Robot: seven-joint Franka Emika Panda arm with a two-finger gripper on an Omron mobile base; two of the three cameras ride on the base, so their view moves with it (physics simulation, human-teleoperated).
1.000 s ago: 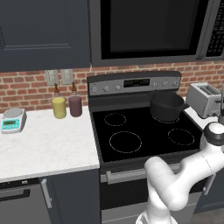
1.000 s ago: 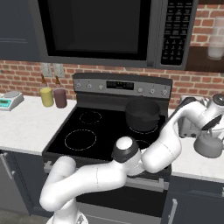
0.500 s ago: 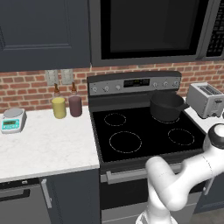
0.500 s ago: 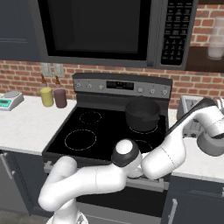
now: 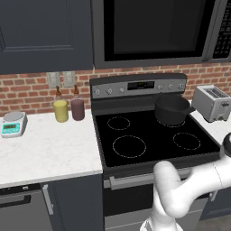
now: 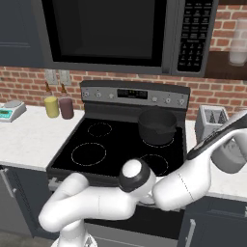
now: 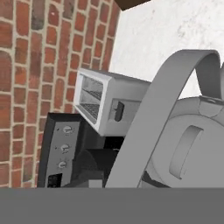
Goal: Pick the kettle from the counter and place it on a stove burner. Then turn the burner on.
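You are working at the kettle point(image 7: 192, 144), sitting on the right-hand worktop point(image 6: 226, 185) beside the toaster point(image 7: 107, 105). It is looking rigid, smooth metal (likely slippery, moderately heavy). Take the arched handle point(image 7: 162, 109) at its crown. I cannot tell the gripper's state.

The stove point(image 5: 153, 140) is flanked by worktop point(image 5: 45, 149) on both sides. At its right rear burner a cooking pot point(image 5: 171, 109) is seated; the largest burner ring point(image 5: 129, 146) is found front left. To the stove's left, two jars point(image 5: 60, 111) point(image 5: 77, 109) are lined up at the brick wall point(image 5: 27, 92), with a kitchen scale point(image 5: 12, 123) further left. To the right, a toaster point(image 6: 212, 120) is set against the wall, and the kettle point(image 6: 226, 157) is seen just before it. Above the stove, a microwave point(image 6: 111, 31) is mounted.
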